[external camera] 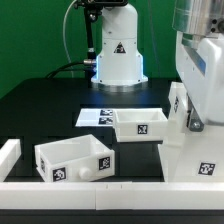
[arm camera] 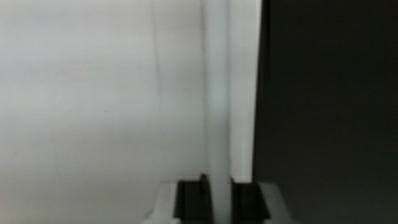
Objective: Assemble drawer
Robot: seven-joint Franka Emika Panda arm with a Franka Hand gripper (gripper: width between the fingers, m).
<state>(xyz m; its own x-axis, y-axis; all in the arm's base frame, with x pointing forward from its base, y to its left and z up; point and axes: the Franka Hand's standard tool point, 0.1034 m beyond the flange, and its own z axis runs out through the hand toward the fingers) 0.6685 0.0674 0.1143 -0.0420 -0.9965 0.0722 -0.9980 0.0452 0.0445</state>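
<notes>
One big white box (external camera: 203, 85) is standing at the exterior view's right end of the black worktop (external camera: 40, 100). Two small trays are lying near it: the plain tray (external camera: 140, 125) just beside it, the knob tray (external camera: 75, 160) farther off. The fingers (arm camera: 192, 200) are pinching the box's thin white wall.

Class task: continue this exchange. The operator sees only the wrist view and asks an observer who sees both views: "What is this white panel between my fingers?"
Observer: Your gripper holds a wall of the large housing, at the exterior view's right.
Operator: Anything near it?
Observer: One tray sits close beside it, open side up.
Operator: And the other tray?
Observer: The knobbed tray stands apart, toward the exterior view's left, nearer the camera.
</notes>
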